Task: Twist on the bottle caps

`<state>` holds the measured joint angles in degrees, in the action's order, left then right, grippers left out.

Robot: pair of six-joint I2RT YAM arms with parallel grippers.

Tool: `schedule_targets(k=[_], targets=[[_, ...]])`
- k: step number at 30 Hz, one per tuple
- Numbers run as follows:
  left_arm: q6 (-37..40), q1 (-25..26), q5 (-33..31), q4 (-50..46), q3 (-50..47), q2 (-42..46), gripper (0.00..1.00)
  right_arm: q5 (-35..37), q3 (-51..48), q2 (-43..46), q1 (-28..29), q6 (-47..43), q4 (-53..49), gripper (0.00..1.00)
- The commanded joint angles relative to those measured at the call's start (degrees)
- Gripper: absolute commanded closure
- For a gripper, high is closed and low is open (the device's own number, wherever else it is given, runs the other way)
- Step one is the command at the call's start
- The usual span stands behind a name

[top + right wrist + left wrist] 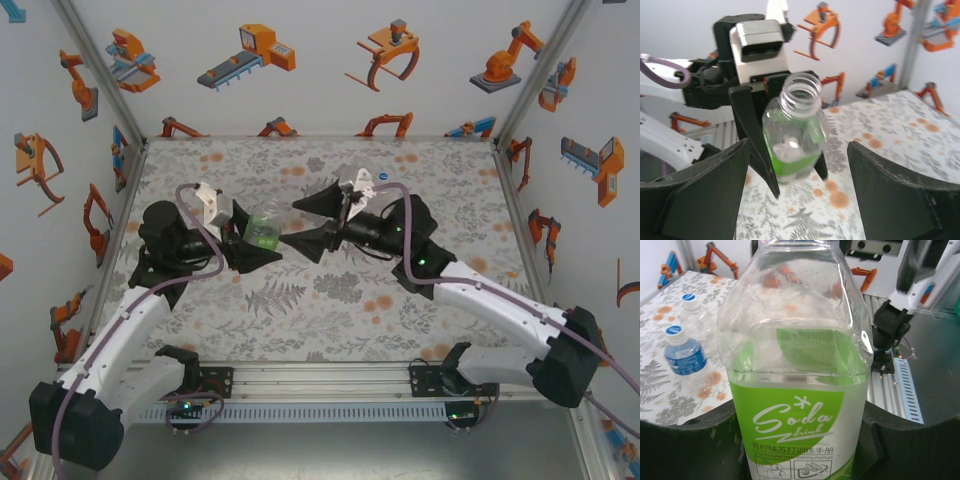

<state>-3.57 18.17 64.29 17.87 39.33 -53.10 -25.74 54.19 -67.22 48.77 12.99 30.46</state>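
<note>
above the floral table [300, 300], the left gripper [262, 236] is clamped on an uncapped green soda bottle [792, 145], its open neck facing the right gripper [298, 223], jaws apart. well apart, a blue-labelled bottle [686, 359] stands wearing its blue cap [673, 330].

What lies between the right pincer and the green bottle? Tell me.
Nothing: the right wrist view shows bare air between the open right pincer and the green bottle, with the floral table below.

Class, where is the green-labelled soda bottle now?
Top view: the soda bottle is left of centre over the table, clamped in the left gripper, its uncapped neck facing the open right gripper.
</note>
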Motion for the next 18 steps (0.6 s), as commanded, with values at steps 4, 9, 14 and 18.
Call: schedule_targets(k=[4, 9, 14, 18], targets=[[0.44, -2.51, -3.23, -1.44, 2.00, 0.50, 0.98, 18.68, -1.67, 4.26, -3.89, -1.48, -21.49, 0.39], [-0.26, -3.72, -4.21, -1.56, 2.06, 0.61, 1.00, 28.40, -2.90, 2.83, -6.16, 2.12, -32.25, 0.48], [-0.38, -4.31, -4.44, -1.89, 2.15, 0.45, 1.00, 30.94, -2.60, -2.14, -8.96, 7.25, -39.64, 0.57], [-0.37, -4.55, -4.44, -2.56, 2.50, 0.14, 1.00, 31.62, -1.60, -7.49, -10.72, 9.71, -42.61, 0.58]])
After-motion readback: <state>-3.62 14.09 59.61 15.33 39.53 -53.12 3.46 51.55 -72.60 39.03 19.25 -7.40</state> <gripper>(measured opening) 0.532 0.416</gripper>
